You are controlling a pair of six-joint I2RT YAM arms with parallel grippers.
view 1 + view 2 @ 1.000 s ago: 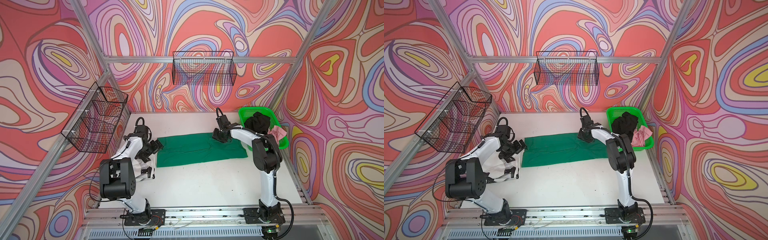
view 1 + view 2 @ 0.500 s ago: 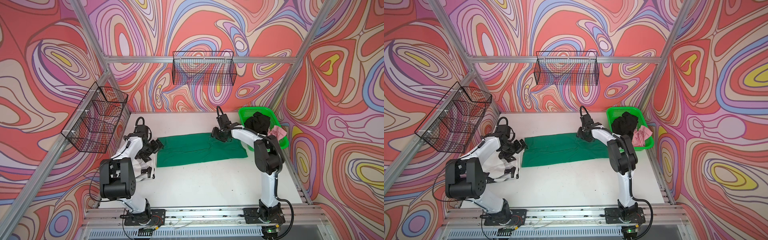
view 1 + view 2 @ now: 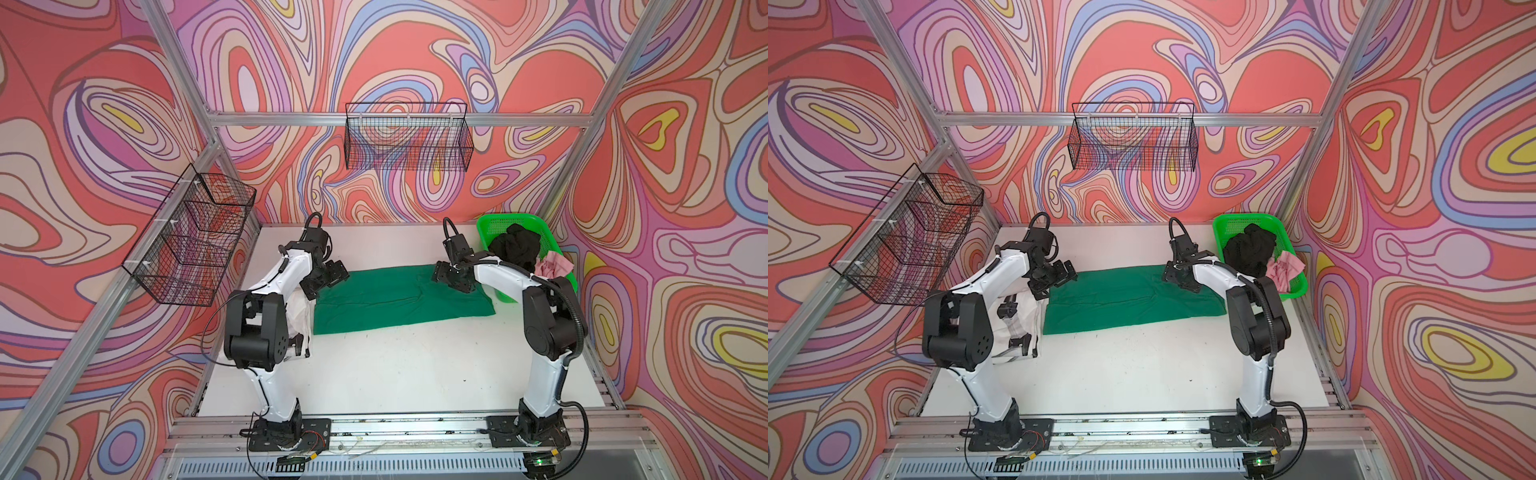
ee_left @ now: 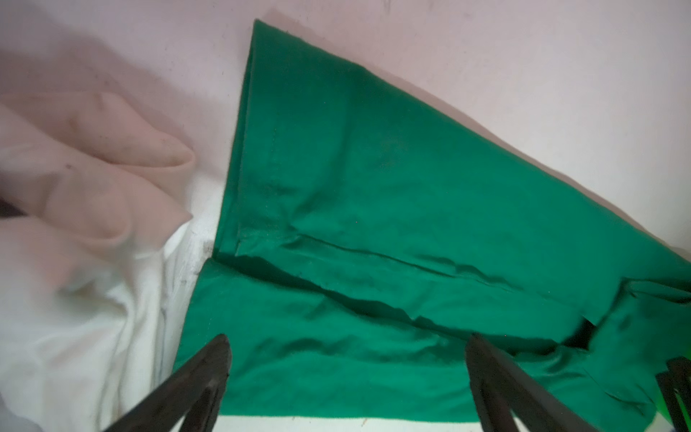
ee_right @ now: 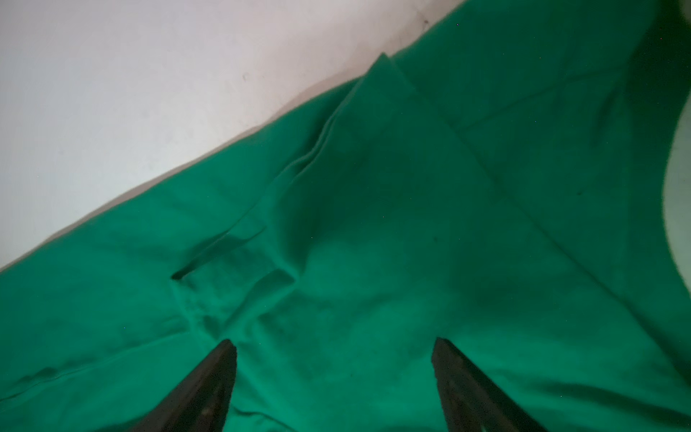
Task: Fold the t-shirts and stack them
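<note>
The dark green t-shirt [image 3: 399,297] lies folded into a long band across the middle of both top views, flat on the white counter [image 3: 395,365], with a lengthwise fold edge and a few creases along it. The left gripper [image 3: 332,277] sits at the band's left end. In the left wrist view its fingers [image 4: 209,370] are spread wide above the green cloth [image 4: 374,209], with nothing between them. The right gripper [image 3: 444,277] is over the band's upper right part. In the right wrist view its two fingers [image 5: 217,370] also stand apart over rumpled green cloth [image 5: 374,224], pinching none of it. Just left of the green band, partly under the left arm, lies the white t-shirt [image 3: 1017,320] with black marks, its edge close beside the green one [image 4: 93,336]. At the right of the frame the bright green basket [image 3: 490,224] stands on the counter's far right corner. It holds the black t-shirt [image 3: 515,249] bunched in a heap, and the pale pink t-shirt [image 3: 552,266] crumpled against its right rim.
</note>
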